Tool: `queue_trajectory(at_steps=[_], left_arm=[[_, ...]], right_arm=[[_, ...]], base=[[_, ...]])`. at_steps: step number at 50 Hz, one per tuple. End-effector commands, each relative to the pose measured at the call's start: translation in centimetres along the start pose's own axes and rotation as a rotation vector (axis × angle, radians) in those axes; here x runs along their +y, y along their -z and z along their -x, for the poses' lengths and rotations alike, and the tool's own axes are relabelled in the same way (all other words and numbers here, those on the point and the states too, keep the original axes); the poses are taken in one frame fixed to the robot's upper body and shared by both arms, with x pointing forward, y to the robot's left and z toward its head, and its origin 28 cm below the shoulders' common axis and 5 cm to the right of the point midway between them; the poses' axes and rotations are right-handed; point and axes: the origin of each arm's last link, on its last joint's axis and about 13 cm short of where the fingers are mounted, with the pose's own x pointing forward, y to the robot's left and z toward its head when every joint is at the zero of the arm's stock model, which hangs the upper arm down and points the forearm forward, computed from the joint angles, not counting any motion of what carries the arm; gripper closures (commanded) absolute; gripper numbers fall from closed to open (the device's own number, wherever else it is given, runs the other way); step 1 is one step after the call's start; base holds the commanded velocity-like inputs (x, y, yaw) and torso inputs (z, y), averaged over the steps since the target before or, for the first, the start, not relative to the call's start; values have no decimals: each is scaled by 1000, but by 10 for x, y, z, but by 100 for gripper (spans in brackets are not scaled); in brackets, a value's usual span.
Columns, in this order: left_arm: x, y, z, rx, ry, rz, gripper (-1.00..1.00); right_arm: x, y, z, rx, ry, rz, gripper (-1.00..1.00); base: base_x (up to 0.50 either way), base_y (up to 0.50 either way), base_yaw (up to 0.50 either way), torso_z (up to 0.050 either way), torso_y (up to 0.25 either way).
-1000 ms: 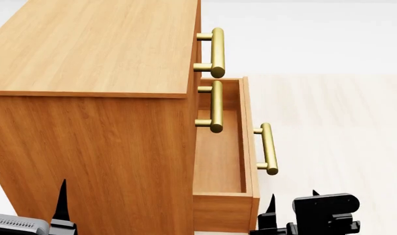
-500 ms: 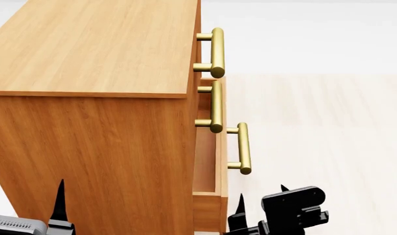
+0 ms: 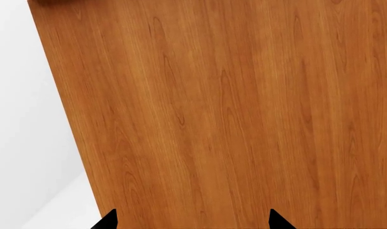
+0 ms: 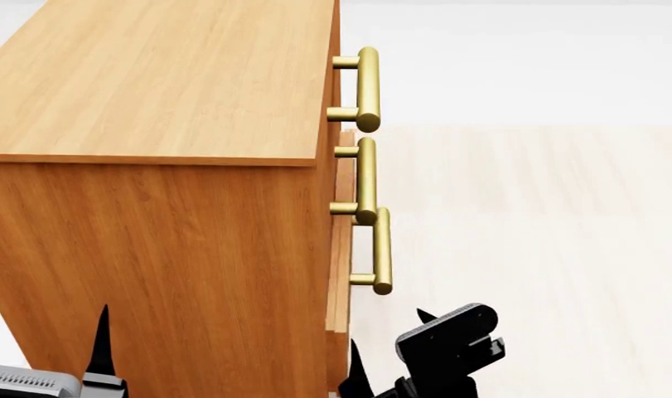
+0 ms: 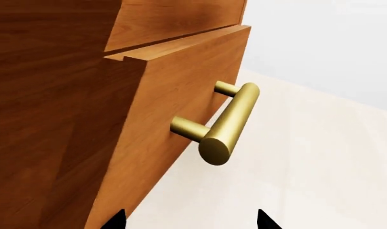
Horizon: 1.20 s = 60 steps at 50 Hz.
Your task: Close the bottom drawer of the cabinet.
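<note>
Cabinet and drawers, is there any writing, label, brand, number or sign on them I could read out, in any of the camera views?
None: no text, label, number or sign shows in any view.
The cabinet is bare wood grain.
The bottom drawer front is plain, and its handle is unmarked brass.
The right gripper shows no readable marking.

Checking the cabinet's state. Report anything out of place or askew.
One thing: the bottom drawer sits slightly proud of the cabinet, a small step showing in the right wrist view, so it is not fully shut. Its handle looks straight. Nothing damaged.
</note>
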Motion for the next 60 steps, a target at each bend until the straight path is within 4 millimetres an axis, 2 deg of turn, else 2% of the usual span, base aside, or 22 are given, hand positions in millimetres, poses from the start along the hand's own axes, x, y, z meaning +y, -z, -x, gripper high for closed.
queue_trajectory(at_steps=[1, 20, 30, 35, 41, 52, 56, 60], left_arm=[[0, -1, 0, 1, 2, -2, -100], [-2, 1, 1, 5, 4, 0, -100], [-1, 1, 1, 5, 1, -1, -100], [-1, 1, 1, 5, -1, -4, -100], [0, 2, 1, 2, -12, -12, -100], [0, 1, 2, -4, -19, -20, -100], [1, 1, 1, -12, -36, -28, -100], [4, -3, 1, -51, -72, -66, -100]], right_arm=[[3, -10, -5, -13, -129, 49, -100], [1, -33, -6, 10, -236, 97, -100], [0, -39, -4, 25, -269, 107, -100], [-2, -36, -5, 14, -236, 103, -100], [-7, -32, -5, -13, -118, 87, -100], [-16, -32, 6, -41, 41, 80, -100], [-19, -34, 14, -58, 114, 63, -100], [-13, -48, 31, -142, 149, 35, -100]], base=[[0, 0, 0, 0, 0], [0, 0, 0, 0, 0], [0, 0, 0, 0, 0], [0, 0, 0, 0, 0], [0, 0, 0, 0, 0], [0, 0, 0, 0, 0], [0, 0, 0, 0, 0], [0, 0, 0, 0, 0]])
